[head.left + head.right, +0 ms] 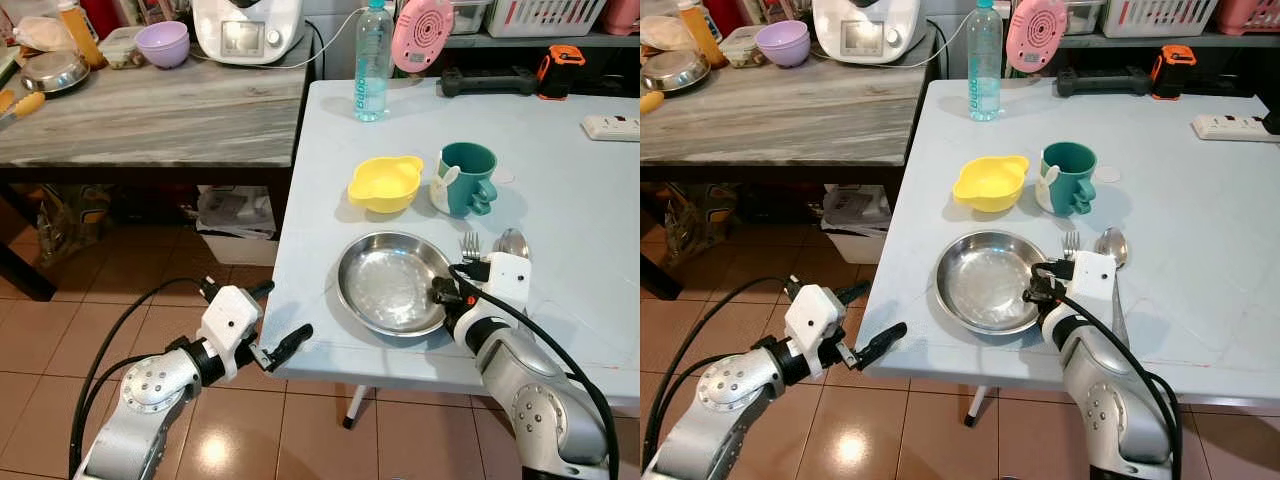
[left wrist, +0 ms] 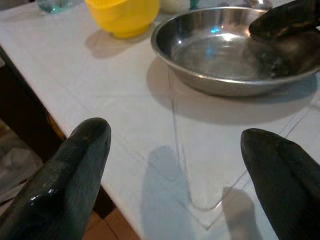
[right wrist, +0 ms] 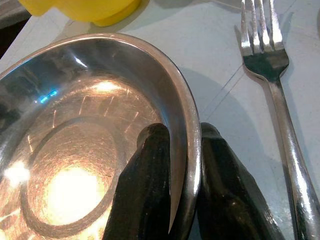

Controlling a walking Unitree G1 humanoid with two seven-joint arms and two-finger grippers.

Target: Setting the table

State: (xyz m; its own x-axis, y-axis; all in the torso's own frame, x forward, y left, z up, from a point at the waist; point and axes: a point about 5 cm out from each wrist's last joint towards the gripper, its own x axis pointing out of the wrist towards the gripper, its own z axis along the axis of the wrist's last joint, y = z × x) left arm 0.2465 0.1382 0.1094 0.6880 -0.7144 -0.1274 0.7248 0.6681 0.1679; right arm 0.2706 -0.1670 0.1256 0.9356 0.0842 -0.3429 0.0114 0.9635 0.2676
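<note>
Steel plate (image 1: 390, 282) near the desk (image 1: 570, 200) edge is being pinched at its right rim by the right gripper (image 3: 176, 170), fork (image 1: 470, 245), spoon (image 1: 512, 243), bowl (image 1: 385, 183) and mug (image 1: 466, 178) already laid, left gripper (image 1: 268, 322) hanging apart, empty.

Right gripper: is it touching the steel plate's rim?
Touching. In the right wrist view the right gripper has one finger inside and one outside the plate rim, pinching it.

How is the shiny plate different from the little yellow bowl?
The round steel plate is silver, wide and shallow; the small yellow plastic bowl is deeper, with side handles. The right end effector pinches the plate's rim; nothing touches the bowl. Both are empty and upright on the white table.
</note>
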